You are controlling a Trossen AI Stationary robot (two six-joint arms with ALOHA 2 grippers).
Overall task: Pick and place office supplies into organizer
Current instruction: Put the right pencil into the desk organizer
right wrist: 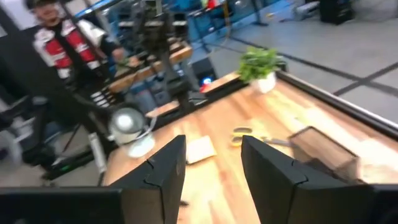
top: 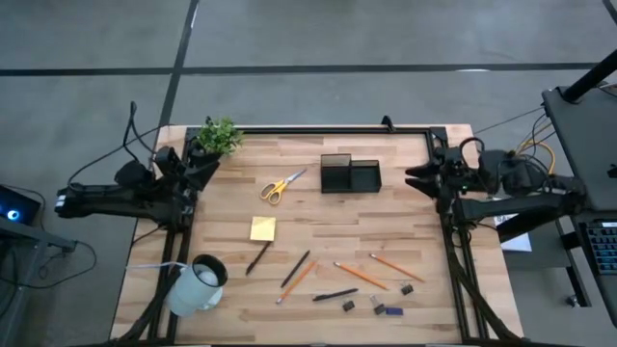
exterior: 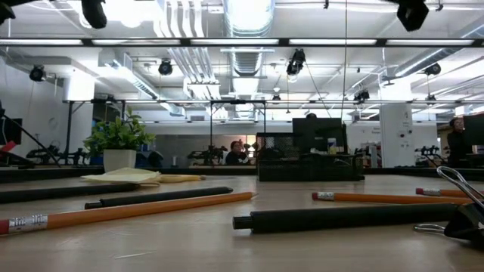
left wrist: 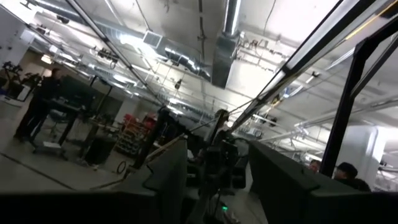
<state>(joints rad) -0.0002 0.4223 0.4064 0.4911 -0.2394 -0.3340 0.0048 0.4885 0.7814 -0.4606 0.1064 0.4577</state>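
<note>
The black organizer (top: 350, 174) stands at the table's far middle. The yellow-handled scissors (top: 281, 186) lie to its left, and the yellow sticky-note pad (top: 262, 228) lies nearer. Orange pencils (top: 362, 277), dark pens (top: 295, 269) and small dark bits (top: 386, 309) lie scattered toward the near edge. My left gripper (top: 207, 169) hangs open at the table's left edge, raised, with nothing between its fingers (left wrist: 168, 168). My right gripper (top: 415, 178) hangs open at the right edge, raised, facing the organizer (right wrist: 323, 152) and scissors (right wrist: 242, 134).
A small green plant (top: 219, 137) stands at the far left corner, close to my left gripper. A white desk lamp stands at the near left. A black frame rail (top: 318, 130) runs along the far edge. People are in the room beyond.
</note>
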